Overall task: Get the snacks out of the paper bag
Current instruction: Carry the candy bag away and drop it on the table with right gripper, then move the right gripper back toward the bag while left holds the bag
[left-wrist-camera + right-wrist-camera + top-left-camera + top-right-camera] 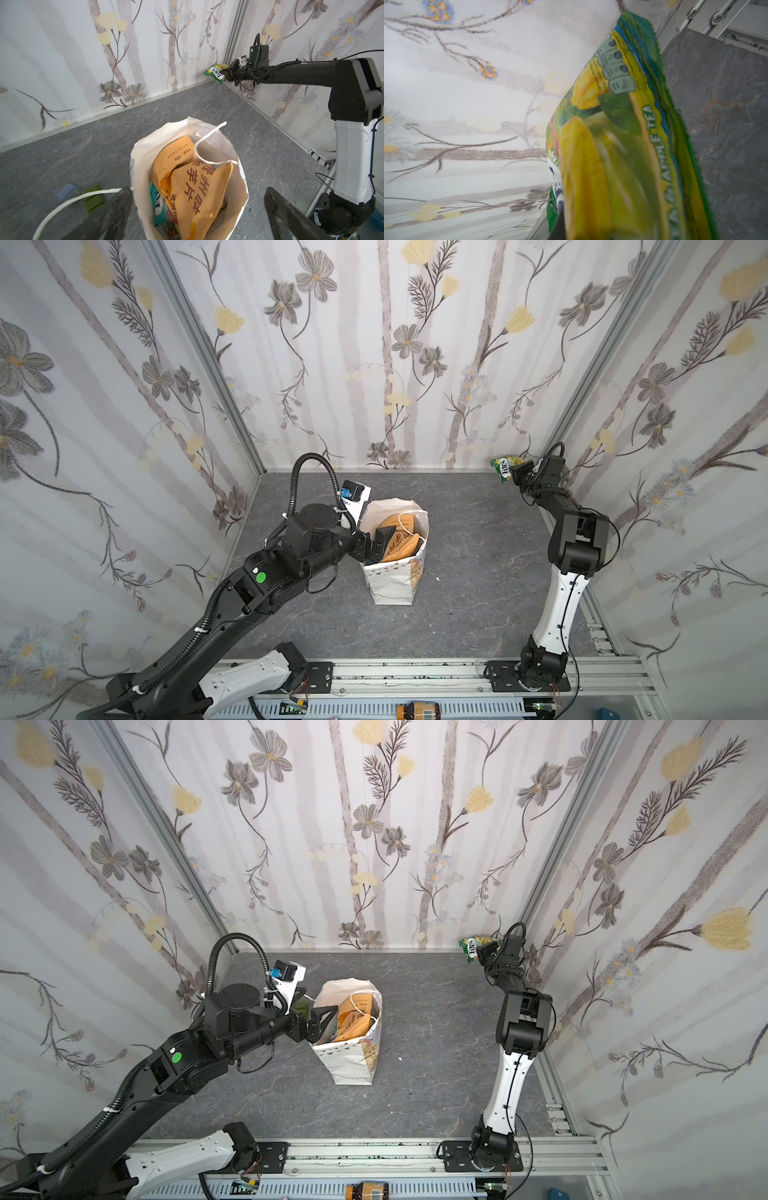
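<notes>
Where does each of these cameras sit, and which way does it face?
Top views: paired eyes high over the arms' base rail, looking down on the grey stone-look table, left arm, right arm and white paper bag.
Left wrist: on the left arm, looking past the open left gripper into the bag at a tan-orange pouch.
Right wrist: on the right arm, facing the floral wall; the green-yellow crinkly packet in the shut right gripper fills it.
Shared: top and left wrist views both show that packet.

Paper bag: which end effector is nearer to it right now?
Left. The left end effector is open right at the paper bag's mouth, by its left rim. The right end effector is far off near the back right corner, shut on a green packet.
</notes>
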